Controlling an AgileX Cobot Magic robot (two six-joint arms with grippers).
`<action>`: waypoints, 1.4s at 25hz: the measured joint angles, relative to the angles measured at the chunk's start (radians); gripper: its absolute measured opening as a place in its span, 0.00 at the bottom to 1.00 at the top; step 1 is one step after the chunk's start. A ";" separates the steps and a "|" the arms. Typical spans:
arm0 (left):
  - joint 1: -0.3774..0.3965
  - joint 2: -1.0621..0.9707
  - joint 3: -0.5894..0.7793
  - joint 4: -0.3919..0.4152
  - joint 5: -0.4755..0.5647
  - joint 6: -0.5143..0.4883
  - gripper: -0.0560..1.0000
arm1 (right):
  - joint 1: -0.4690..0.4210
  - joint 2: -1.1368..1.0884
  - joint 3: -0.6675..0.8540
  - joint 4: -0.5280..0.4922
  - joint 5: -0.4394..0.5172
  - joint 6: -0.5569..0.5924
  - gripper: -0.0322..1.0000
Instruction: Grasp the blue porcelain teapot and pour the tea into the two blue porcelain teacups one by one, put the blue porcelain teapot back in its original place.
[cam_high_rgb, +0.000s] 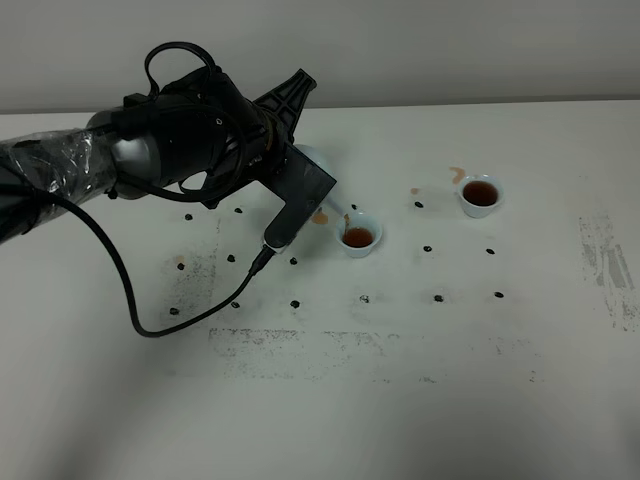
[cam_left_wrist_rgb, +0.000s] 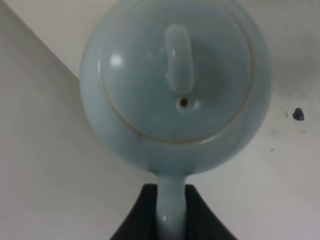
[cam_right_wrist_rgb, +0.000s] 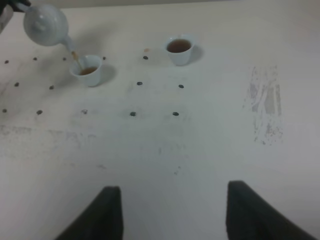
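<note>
Teapot: we see the blue porcelain teapot (cam_right_wrist_rgb: 46, 24) lifted off the white table (cam_high_rgb: 400, 400) and tilted, its spout over the nearer teacup; a thin brown stream runs from the spout into that cup.
Left gripper: the left gripper (cam_left_wrist_rgb: 171, 212) is clamped on the teapot's loop handle, one dark finger (cam_left_wrist_rgb: 140, 215) on each side of it, the lid and its knob facing the wrist camera.
Nearer cup: the nearer teacup (cam_high_rgb: 359, 237) stands just beside the teapot and holds brown tea.
Farther cup: the farther teacup (cam_high_rgb: 480, 194) stands well apart to the right, also holding tea, with a small brown spill near it.
Right gripper: the right gripper (cam_right_wrist_rgb: 172, 212) hangs above bare table, its two fingers spread apart, holding nothing.
</note>
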 joint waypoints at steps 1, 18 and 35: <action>0.000 0.000 0.000 0.002 0.000 0.000 0.13 | 0.000 0.000 0.000 0.000 0.000 0.000 0.50; -0.010 0.000 0.000 0.014 0.000 0.000 0.13 | 0.000 0.000 0.000 0.000 0.000 0.000 0.50; -0.010 0.000 0.000 0.018 0.000 0.002 0.13 | 0.000 0.000 0.000 0.000 0.000 0.000 0.50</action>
